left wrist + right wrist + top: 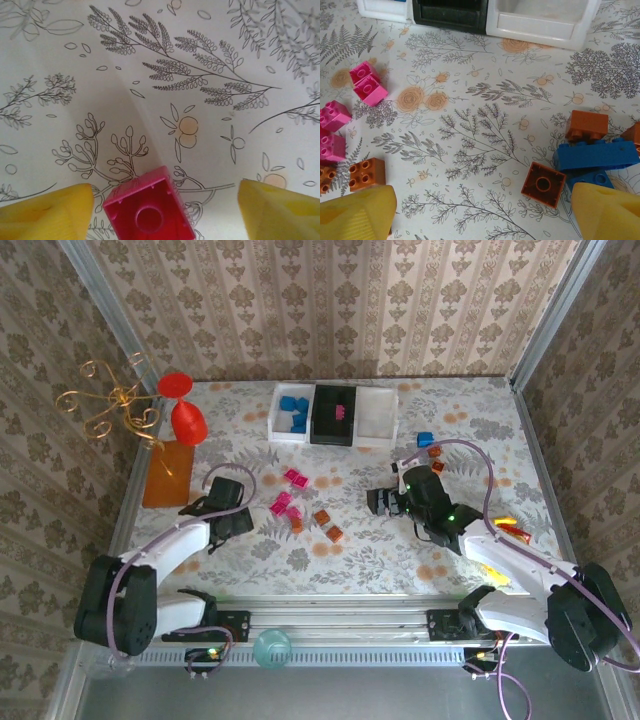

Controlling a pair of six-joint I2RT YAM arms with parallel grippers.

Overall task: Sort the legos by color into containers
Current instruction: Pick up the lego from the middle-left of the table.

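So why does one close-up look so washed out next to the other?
Left wrist view: the tablecloth is overexposed, with a soft grey shadow above the pink brick. Right wrist view: exposure is even, the blue brick crisp, though the yellow fingers look soft. Top view: evenly lit.

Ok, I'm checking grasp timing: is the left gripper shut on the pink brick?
No, the left gripper is open: its yellow fingers stand apart on either side of the pink brick, with tablecloth showing in both gaps.
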